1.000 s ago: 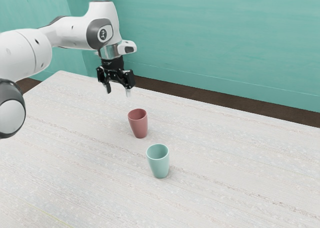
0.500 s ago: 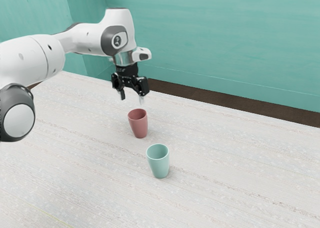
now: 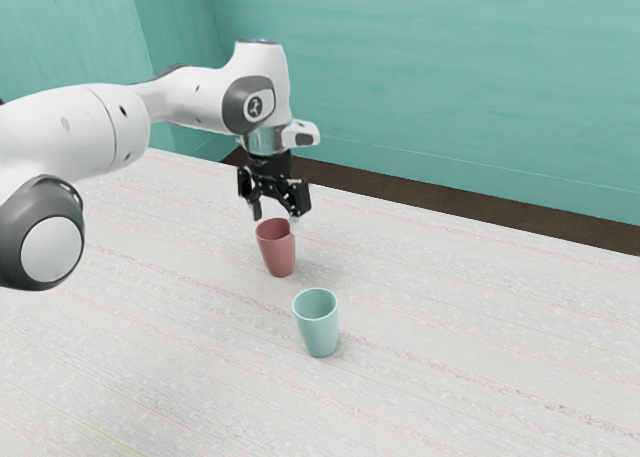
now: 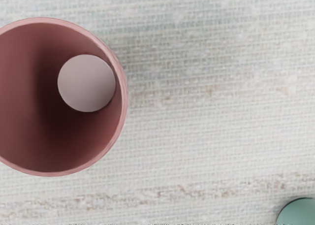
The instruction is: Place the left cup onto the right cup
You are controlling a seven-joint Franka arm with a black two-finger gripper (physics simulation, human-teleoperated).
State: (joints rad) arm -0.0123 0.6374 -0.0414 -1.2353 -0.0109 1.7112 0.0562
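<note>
The pink cup stands upright on the table. It looks like the one to pick up, because the gripper hangs right over it, at 12 o'clock from it in the exterior view. The jaws are spread apart and hold nothing. Their tips are just above the cup's rim.

The teal cup stands near the pink one, at about 5 o'clock from it. The two cups do not touch. From the hand's camera you look straight down into the pink cup, and a bit of the teal cup peeks in.

So the job has only just begun, I think. The grab, the lift, the carry and the setting down are all left to do.

Count: two cups, one pink and one teal. One gripper. One table.
</note>
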